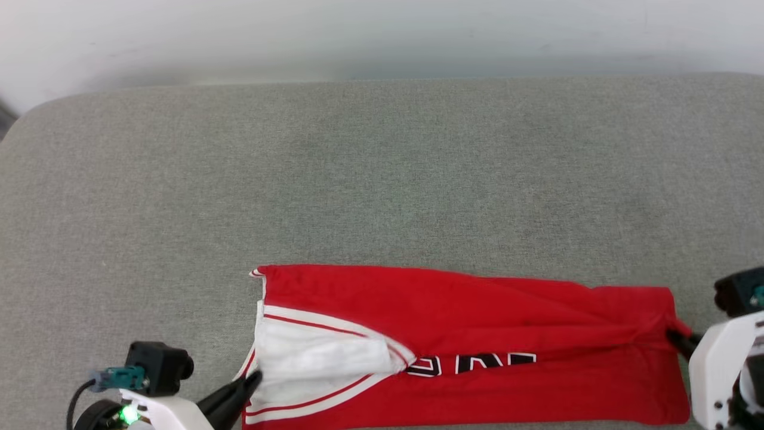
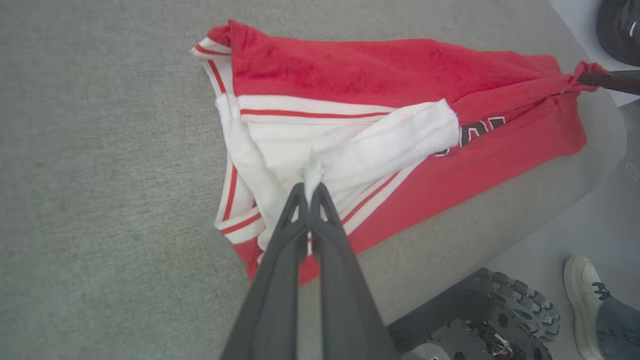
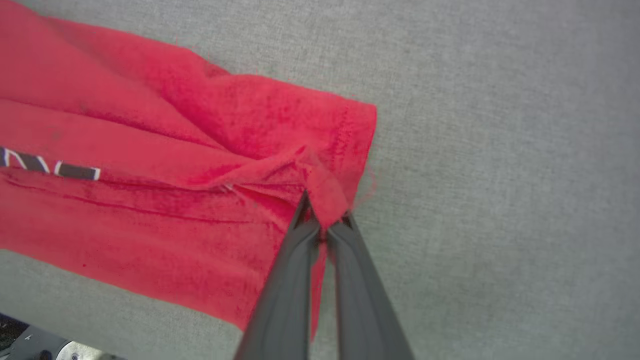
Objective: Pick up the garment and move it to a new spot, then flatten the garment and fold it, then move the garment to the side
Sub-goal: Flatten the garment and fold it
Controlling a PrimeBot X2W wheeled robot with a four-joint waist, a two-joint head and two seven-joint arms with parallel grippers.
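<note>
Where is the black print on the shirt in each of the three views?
Head view: print near the bottom, right of centre.
Left wrist view: print right of centre, beside the white sleeve.
Right wrist view: print at the left edge.
Shared landmark: hem pinched by the right gripper.

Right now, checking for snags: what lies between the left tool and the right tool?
The garment, stretched from left tool to right tool over the grey cushion; the head view shows it.
</note>
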